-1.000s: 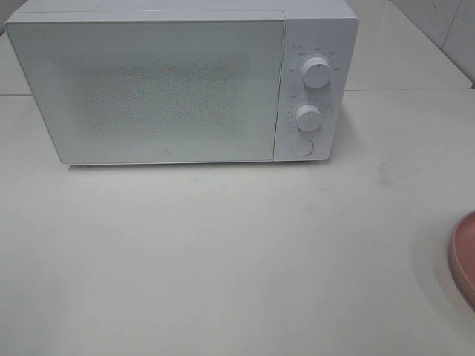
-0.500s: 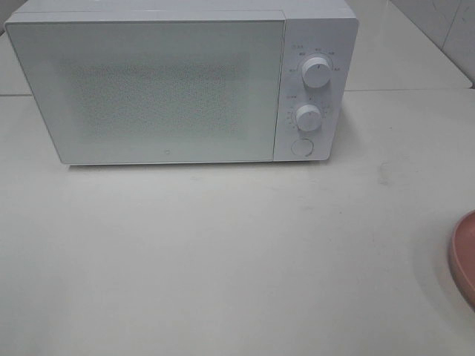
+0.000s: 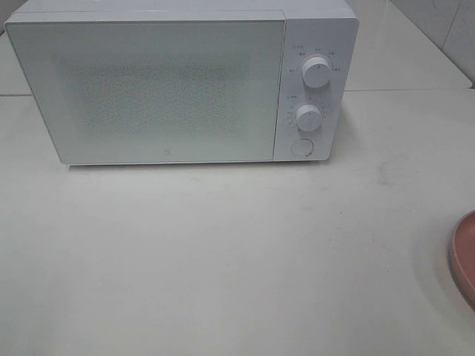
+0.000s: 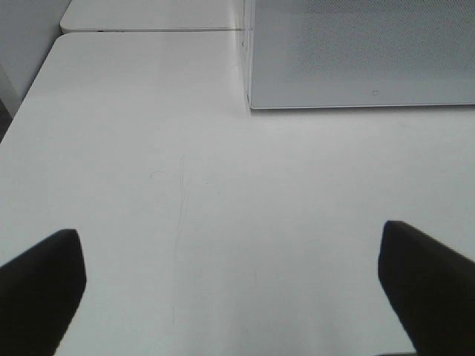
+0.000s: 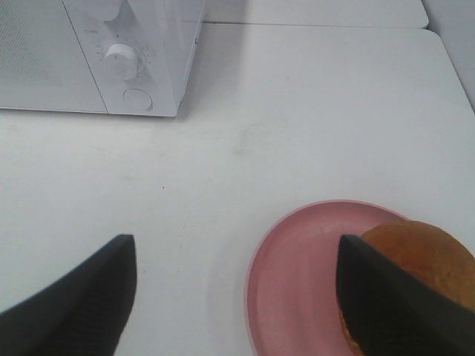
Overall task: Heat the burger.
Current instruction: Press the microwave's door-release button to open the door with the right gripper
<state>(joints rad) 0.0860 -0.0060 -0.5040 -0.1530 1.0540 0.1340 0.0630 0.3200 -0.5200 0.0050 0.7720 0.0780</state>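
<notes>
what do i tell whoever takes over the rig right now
Left gripper: open, empty, above the table in front of the microwave.
Right gripper: open, empty, over the edge of the plate.
Burger: on the plate, right of the microwave.
Done: nothing that shows; the door is shut.
Left: open the door, put the burger inside, shut it, set the dials.

This looks like a kitchen corner, though a bare one. A white microwave [image 3: 171, 81] stands on plain white tables [image 3: 223, 252] pushed edge to edge. A pale tiled wall [image 3: 445, 30] runs behind them, and a pink plate [image 5: 297, 289] with a burger [image 5: 415, 248] sits nearby.
</notes>
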